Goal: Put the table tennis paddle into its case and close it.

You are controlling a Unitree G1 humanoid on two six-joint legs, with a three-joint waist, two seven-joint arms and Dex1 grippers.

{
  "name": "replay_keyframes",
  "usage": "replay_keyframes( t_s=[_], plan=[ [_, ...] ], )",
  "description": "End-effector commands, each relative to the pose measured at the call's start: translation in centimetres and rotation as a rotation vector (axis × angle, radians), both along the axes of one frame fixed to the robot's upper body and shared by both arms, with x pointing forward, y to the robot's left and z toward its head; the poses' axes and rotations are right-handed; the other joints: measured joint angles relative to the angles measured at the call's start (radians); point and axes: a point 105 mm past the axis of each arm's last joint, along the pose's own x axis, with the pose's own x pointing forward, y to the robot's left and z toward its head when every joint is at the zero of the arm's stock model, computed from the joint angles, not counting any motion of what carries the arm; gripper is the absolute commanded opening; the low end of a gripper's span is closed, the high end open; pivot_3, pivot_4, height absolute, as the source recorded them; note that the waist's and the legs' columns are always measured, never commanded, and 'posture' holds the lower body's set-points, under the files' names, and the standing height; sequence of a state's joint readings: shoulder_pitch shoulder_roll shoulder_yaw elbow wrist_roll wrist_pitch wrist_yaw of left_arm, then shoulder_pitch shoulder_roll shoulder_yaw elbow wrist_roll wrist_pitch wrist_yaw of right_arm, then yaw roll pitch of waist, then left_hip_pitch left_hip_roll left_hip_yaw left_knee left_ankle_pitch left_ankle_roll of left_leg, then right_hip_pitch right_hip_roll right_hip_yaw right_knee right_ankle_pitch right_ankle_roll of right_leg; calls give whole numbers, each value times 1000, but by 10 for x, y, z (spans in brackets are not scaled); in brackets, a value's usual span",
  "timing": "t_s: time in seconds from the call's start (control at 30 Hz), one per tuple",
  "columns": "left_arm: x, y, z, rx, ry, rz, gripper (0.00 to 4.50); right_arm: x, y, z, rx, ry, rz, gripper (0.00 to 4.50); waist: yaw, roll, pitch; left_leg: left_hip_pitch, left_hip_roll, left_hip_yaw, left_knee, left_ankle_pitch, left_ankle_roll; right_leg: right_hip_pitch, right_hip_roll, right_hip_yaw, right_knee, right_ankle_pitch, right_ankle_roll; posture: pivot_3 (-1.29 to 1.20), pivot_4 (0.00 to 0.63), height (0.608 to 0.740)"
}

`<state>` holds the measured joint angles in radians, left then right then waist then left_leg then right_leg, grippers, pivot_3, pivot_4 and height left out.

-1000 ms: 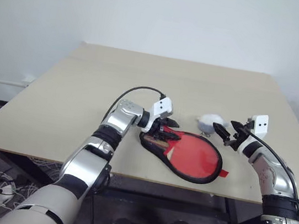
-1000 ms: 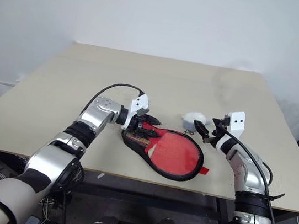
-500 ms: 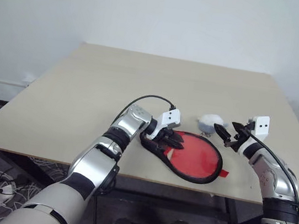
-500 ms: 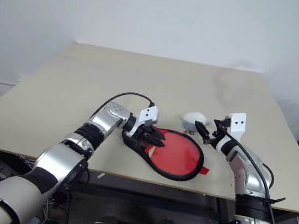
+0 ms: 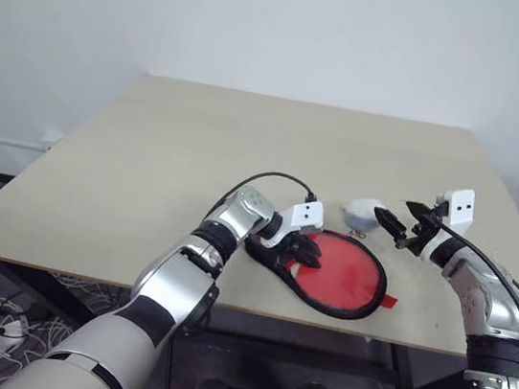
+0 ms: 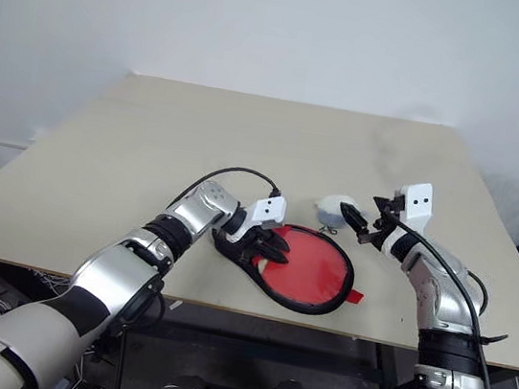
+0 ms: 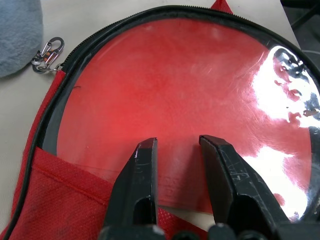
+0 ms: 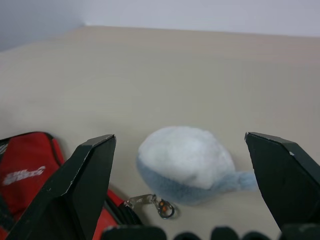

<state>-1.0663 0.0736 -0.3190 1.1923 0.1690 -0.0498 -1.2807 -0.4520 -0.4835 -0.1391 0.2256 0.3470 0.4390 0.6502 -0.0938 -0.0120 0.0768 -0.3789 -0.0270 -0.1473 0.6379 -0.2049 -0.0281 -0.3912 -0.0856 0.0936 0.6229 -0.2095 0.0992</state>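
The black-edged case (image 5: pixel 377 269) lies flat near the table's front edge, a small red tab (image 5: pixel 388 301) at its right side. The table tennis paddle's red face (image 7: pixel 170 95) shows through the clear panel, so its head sits inside the case. My left gripper (image 5: pixel 307 253) reaches in from the handle end. Its fingers (image 7: pixel 140 170) are narrowly apart with nothing between them, over the base of the paddle's face. The handle is hidden under them. My right gripper (image 5: pixel 400 224) hovers wide open just right of the case, with nothing in it.
A small whitish-blue plush ball (image 5: pixel 363 212) with a metal clip (image 7: pixel 47 52) rests against the case's far edge, in front of the right gripper. The beige table (image 5: pixel 198 147) stretches away behind. Its front edge runs just below the case.
My left gripper slid right along the case, from the handle end onto the base of the red face, and its fingers narrowed. The right gripper has stayed open and hardly moved.
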Motion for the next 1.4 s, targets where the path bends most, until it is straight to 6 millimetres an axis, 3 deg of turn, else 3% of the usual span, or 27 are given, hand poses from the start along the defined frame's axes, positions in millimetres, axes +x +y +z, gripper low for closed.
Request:
replay_keyframes(
  t_s=[0.03, 0.27, 0.7, 1.13, 1.4],
  plan=[
    [3, -1, 4, 22, -23, -5, 1329, 12, -3, 22, -48, -59, 8, 4475, 0, 0, 0, 0, 0, 0, 0, 0, 0, 0, 0, 0, 0, 0, 0, 0, 0, 740],
    [2, 0, 3, 22, -18, -5, 1329, 29, 3, 22, -86, -39, 30, 4475, -1, 0, 0, 0, 0, 0, 0, 0, 0, 0, 0, 0, 0, 0, 0, 0, 0, 740],
    [2, 1, -4, -26, 23, 60, 1329, 40, 23, 3, -120, 16, 77, 4475, -5, 0, 0, 1, 0, -1, -1, 0, 0, 0, 0, 0, 0, 0, 0, 0, 0, 740],
    [0, 0, -8, -28, 38, 61, 1329, 51, 23, -25, -172, 105, 15, 4475, -7, 1, -1, 2, 0, -1, 0, 0, 0, 1, 0, 0, 1, 0, 0, 0, 0, 740],
    [-1, 1, -9, -24, 38, 61, 1329, 55, 23, -31, -186, 119, -19, 4475, -9, 2, -1, 2, 0, -1, 0, 0, 0, 2, 0, 0, 1, 0, 0, 0, 0, 740]
  ],
)
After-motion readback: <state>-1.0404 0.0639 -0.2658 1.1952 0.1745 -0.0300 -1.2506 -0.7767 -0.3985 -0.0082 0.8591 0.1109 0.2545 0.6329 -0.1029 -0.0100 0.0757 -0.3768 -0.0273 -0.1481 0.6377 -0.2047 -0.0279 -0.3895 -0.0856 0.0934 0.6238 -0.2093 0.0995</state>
